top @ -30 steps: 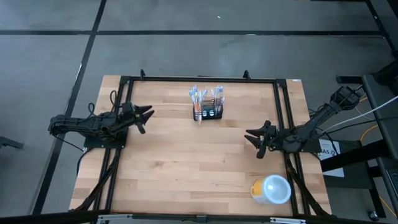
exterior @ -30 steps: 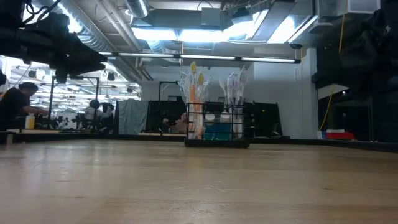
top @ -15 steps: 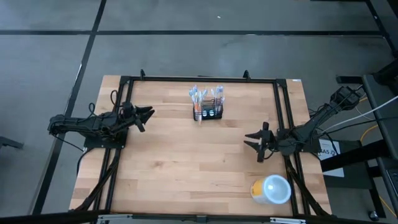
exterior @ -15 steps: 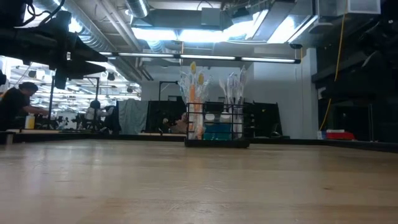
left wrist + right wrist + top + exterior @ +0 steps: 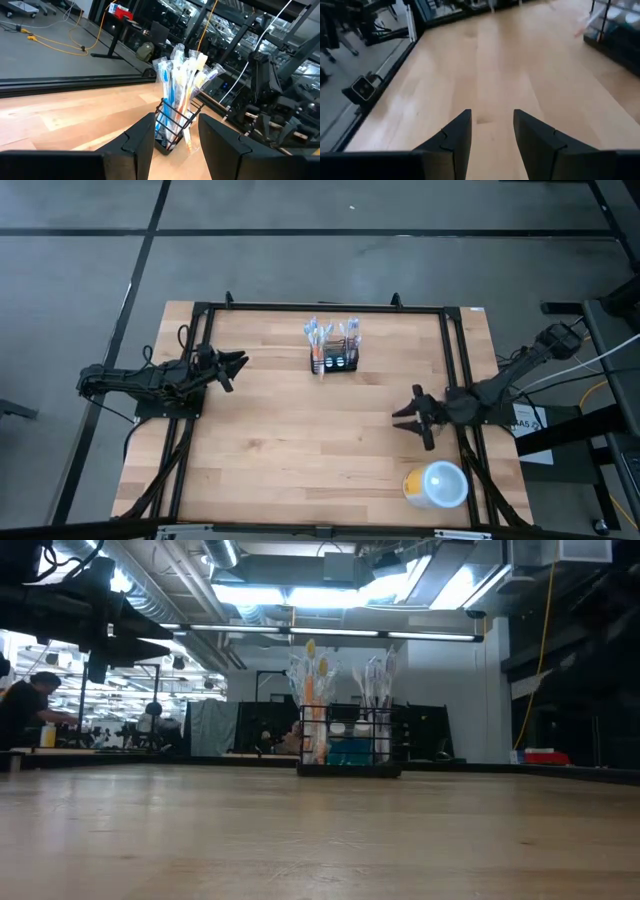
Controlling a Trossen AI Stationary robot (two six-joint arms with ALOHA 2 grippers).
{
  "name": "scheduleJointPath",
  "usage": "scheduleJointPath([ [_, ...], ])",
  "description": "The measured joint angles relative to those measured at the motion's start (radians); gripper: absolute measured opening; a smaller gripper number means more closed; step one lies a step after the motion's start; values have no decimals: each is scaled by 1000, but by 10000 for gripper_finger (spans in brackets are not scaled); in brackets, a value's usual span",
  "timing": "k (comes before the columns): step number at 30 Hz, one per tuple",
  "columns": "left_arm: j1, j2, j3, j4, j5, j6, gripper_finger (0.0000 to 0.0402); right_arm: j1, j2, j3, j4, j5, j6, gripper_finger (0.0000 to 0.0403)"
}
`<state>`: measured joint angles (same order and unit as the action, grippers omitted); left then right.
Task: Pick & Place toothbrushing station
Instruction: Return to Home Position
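The toothbrushing station (image 5: 333,347) is a small black mesh holder with white, blue and orange toothbrushes standing in it. It rests by its base on the wooden table near the far edge, and shows in the low view (image 5: 348,735) and the left wrist view (image 5: 176,107). My left gripper (image 5: 240,363) is open and empty, to the left of the holder, pointing at it (image 5: 175,142). My right gripper (image 5: 400,418) is open and empty, right of the table's middle, above bare wood (image 5: 492,135).
A round yellow cup with a pale lid (image 5: 436,485) lies near the table's near right corner, just nearer than my right gripper. A black frame (image 5: 320,307) runs along the table's far edge and sides. Bare wood lies between the two grippers.
My right gripper has gone toward the table's near edge and turned a little toward the near left. My left gripper has stayed in place. The holder has stayed where it was.
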<state>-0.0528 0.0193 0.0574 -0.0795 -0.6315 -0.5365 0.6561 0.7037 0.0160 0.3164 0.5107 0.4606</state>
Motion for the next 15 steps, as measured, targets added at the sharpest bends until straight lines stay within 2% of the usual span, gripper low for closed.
scheduleJointPath([
  [3, 0, 0, 0, 0, 1, 0, 145, -158, -86, 1, -148, -220, 0, 148],
  [5, 0, 0, 0, 0, 1, 0, 145, -247, -144, 1, -290, -329, -1, 148],
  [8, 0, 0, 0, 0, 1, 0, 145, -354, -237, 7, -313, -481, 2, 148],
  [12, 0, 0, 0, 0, 1, 0, 145, -449, -382, 6, -325, -499, 167, 148],
  [15, 0, 0, 0, 0, 1, 0, 145, -506, -476, 6, -331, -502, 182, 148],
])
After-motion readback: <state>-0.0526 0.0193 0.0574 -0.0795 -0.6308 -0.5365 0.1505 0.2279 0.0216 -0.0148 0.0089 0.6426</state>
